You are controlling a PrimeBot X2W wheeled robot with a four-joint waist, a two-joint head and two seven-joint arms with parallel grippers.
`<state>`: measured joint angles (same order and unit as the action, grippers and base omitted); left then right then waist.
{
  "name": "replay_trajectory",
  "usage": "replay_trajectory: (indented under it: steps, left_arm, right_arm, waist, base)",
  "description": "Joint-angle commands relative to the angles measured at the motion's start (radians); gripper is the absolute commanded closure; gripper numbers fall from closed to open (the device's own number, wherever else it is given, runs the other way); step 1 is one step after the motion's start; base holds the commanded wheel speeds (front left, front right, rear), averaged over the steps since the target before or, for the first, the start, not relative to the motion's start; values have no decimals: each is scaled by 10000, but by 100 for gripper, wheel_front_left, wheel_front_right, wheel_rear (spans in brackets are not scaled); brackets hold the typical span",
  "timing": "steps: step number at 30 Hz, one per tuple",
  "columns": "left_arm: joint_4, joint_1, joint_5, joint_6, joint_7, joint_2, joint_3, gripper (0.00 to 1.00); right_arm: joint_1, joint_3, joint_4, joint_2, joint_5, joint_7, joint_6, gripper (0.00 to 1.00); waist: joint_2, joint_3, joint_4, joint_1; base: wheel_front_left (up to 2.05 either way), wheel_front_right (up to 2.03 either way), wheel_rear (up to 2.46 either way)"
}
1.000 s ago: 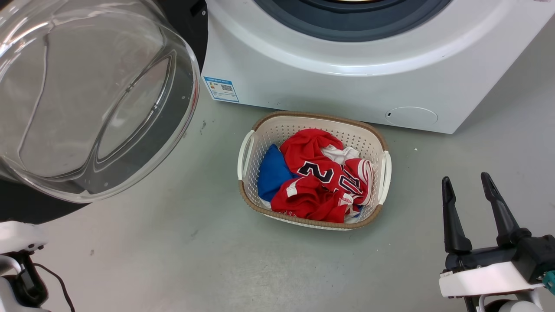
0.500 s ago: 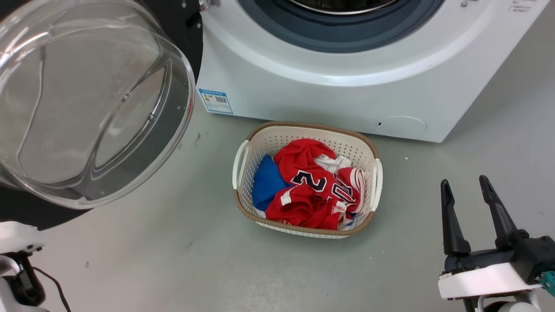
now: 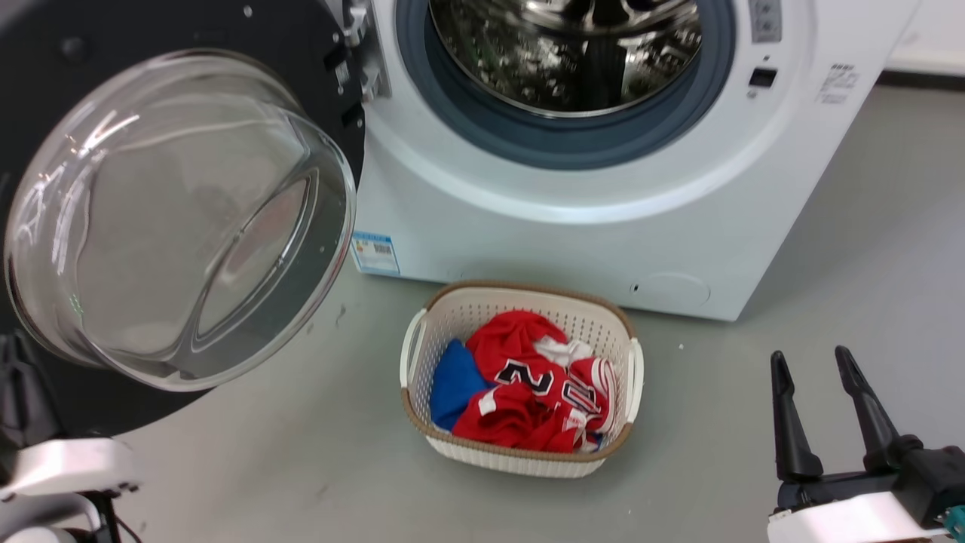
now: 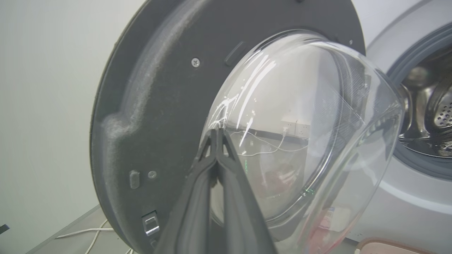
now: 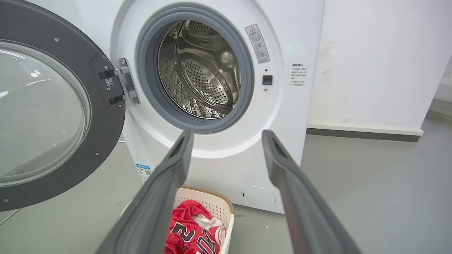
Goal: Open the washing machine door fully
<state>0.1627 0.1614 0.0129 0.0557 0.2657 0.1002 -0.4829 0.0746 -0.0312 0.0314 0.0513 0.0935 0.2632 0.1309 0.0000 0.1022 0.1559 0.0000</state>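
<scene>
The washing machine door [image 3: 173,30] is swung out to the left of the white machine [image 3: 573,226], with its clear glass bowl [image 3: 181,219] facing me. A metal hinge [image 5: 125,83] joins the door [image 5: 102,113] to the machine's front. My left gripper [image 4: 216,132] is shut with nothing in it. Its tips sit at the seam between the bowl and the door's dark inner ring [image 4: 159,106]; I cannot tell whether they touch it. My right gripper [image 3: 810,362] stands open at the lower right, apart from the machine; it is also open in the right wrist view [image 5: 227,135].
The steel drum [image 3: 565,53] shows inside a grey rubber ring. A white laundry basket [image 3: 520,460] with red and blue clothes stands on the grey floor before the machine. A white wall [image 5: 370,63] rises to the machine's right. Cables [image 4: 84,233] lie behind the door.
The head camera has tilted up, so the whole picture has slid down and the drum has come into sight. The door keeps its place, but the right gripper has moved a little.
</scene>
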Motion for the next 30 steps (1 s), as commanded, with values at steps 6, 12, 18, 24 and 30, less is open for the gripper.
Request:
replay_trajectory:
  steps: [6,12,18,24,30]
  left_arm:
    - [-943,-974,47,322,-22,-264,897,100]
    - [-1492,-1572,172,434,-23,-373,2154,100]
    - [-1676,-1858,89,421,-23,-451,3068,100]
    - [-1681,-2224,-153,220,-23,-492,3929,100]
    - [-1458,-2502,-372,101,-23,-503,4728,100]
  right_arm:
    - [320,-254,356,-23,100,20,-2,0]
    - [523,-329,655,-25,93,20,-2,0]
    - [613,-374,699,-23,169,20,-2,0]
    - [793,-334,635,-22,250,20,-2,0]
    - [977,-302,530,-23,352,20,-2,0]
  waist:
    - [0,-817,-276,0]
    - [0,-1043,-458,0]
    - [0,-1164,-694,0]
    - [0,-1253,-1041,0]
    - [0,-1280,-1279,0]
  base:
    - [0,0,0]
    - [0,0,0]
    - [0,0,0]
    - [0,0,0]
    - [0,0,0]
